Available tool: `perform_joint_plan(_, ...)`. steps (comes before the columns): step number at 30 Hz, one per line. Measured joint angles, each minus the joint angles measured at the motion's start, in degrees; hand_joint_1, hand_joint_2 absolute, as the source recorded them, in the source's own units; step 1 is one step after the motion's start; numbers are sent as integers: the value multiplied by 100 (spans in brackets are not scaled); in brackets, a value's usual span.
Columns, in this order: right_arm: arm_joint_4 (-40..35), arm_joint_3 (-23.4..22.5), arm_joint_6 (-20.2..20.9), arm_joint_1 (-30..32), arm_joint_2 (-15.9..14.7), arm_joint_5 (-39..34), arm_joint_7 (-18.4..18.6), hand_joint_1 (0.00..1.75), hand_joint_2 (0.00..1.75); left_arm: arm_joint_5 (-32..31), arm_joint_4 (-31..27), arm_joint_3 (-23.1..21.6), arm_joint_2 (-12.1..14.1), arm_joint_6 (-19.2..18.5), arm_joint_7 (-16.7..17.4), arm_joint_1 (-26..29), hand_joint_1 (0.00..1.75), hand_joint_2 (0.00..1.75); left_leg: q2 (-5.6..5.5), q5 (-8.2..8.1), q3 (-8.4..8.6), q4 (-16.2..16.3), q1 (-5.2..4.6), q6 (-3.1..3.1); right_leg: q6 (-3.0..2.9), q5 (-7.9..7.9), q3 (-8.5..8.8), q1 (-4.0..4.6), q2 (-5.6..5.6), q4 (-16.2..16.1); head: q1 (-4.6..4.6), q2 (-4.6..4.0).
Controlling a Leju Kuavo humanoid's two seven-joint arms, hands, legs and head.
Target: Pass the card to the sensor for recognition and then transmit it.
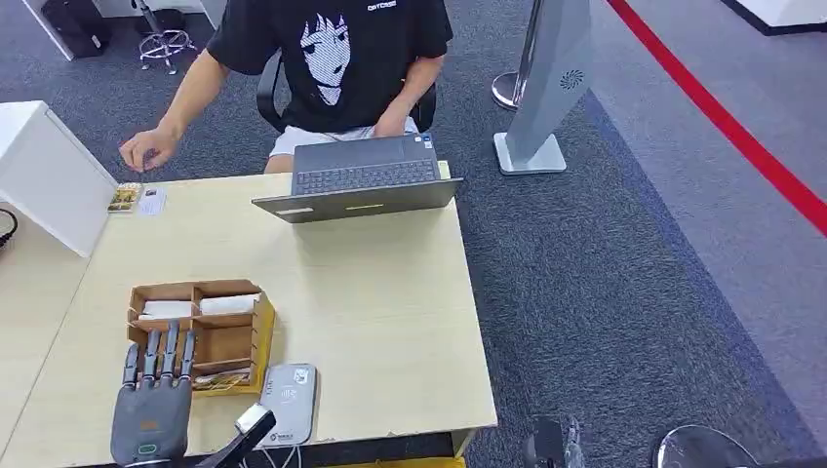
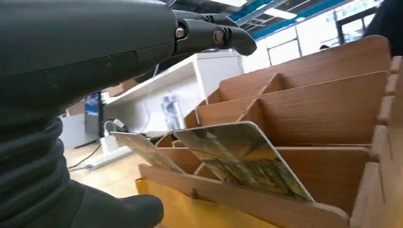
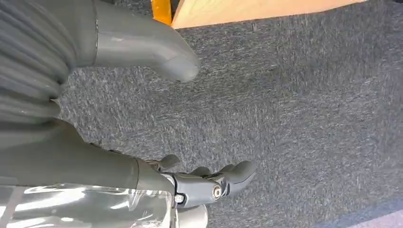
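Note:
A wooden card holder (image 1: 205,331) stands near the table's front left. A patterned card (image 1: 220,381) leans in its front slot; in the left wrist view this card (image 2: 240,161) tilts beside a second card (image 2: 142,149). My left hand (image 1: 151,402) hovers just in front of the holder, its fingers (image 1: 161,353) stretched out flat over the front slots and gripping nothing. In the left wrist view the left hand (image 2: 95,61) is above the cards, apart from them. A grey card sensor (image 1: 288,402) lies flat right of the holder. My right hand (image 3: 95,156) hangs over the carpet with nothing in it.
A person sits behind an open laptop (image 1: 361,178) at the table's far edge, one hand (image 1: 146,149) held above two cards (image 1: 137,200) at the far left. A white box (image 1: 49,175) stands at the left. A grey stand (image 1: 546,88) is on the carpet.

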Motion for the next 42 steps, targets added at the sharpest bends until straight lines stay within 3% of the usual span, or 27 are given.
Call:
perform_joint_plan(9,52,37,26,-3,0,-2,0,0,175,0,79,-188,218,-2,3,-24,0,175,-1,-1,-1,0,-1,1,0,0,-1,-1,0,-3,-2,0)
perform_joint_plan(13,59,37,68,-7,0,-2,0,0,175,0,79,-242,225,-44,-120,-68,0,175,-1,0,-1,0,-1,1,0,0,0,-1,0,-2,0,0)
perform_joint_plan(31,92,33,87,-15,0,-59,0,0,175,0,-221,-902,236,-98,-109,-142,0,175,-1,0,-1,0,-1,1,0,0,0,-1,-1,-2,0,0)
perform_joint_plan(42,101,31,85,-26,0,-55,0,0,175,0,-223,-951,232,-105,-179,-130,0,175,-1,0,-1,0,-1,0,0,0,0,-1,0,-2,0,0)
